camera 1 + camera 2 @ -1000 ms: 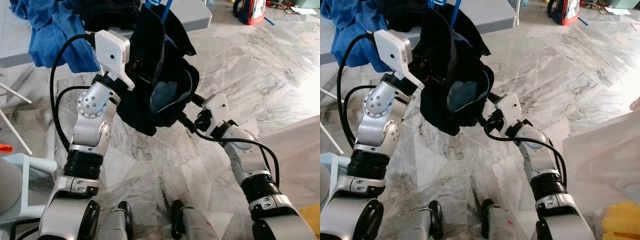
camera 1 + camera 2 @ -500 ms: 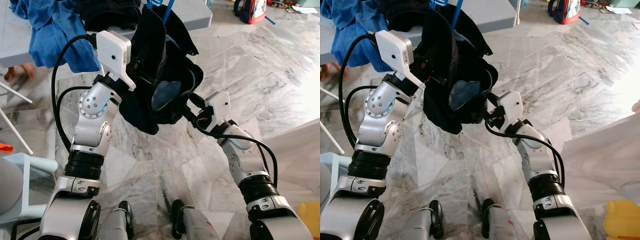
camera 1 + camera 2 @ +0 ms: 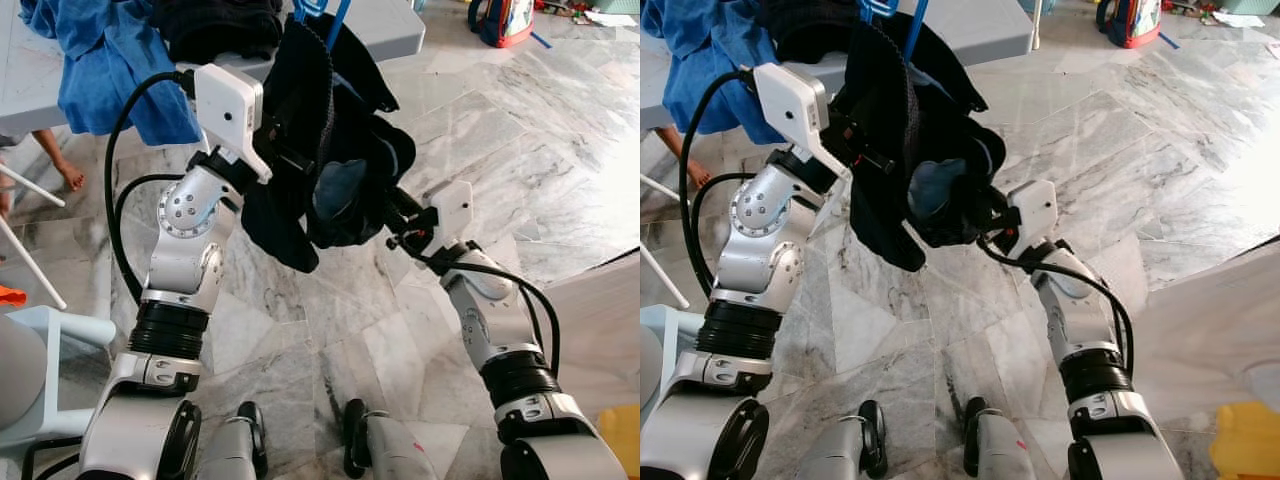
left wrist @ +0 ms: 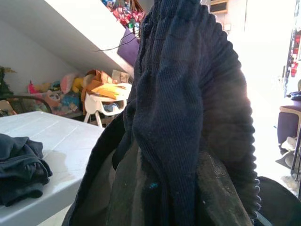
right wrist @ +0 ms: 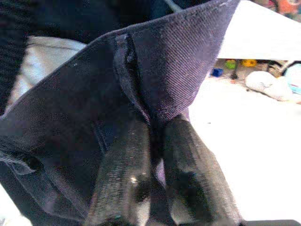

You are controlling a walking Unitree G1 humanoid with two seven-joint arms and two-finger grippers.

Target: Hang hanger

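Dark cloth of the garment (image 3: 320,150) on its blue hanger (image 3: 322,12) is bunched tighter than a second ago: the right gripper (image 5: 155,136), pinching its hem, has shifted slightly at the same height, below the left gripper (image 3: 285,155), whose fingers are hidden. Hanging remains undone.

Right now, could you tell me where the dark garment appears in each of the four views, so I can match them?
Left eye view: the dark garment hangs at upper centre between both arms.
Right eye view: upper centre-left, draped under the blue hanger.
Left wrist view: its ribbed fabric hangs close up in front of the camera.
Right wrist view: a fold is pinched by the right gripper.
Shared landmark: the white table behind it.
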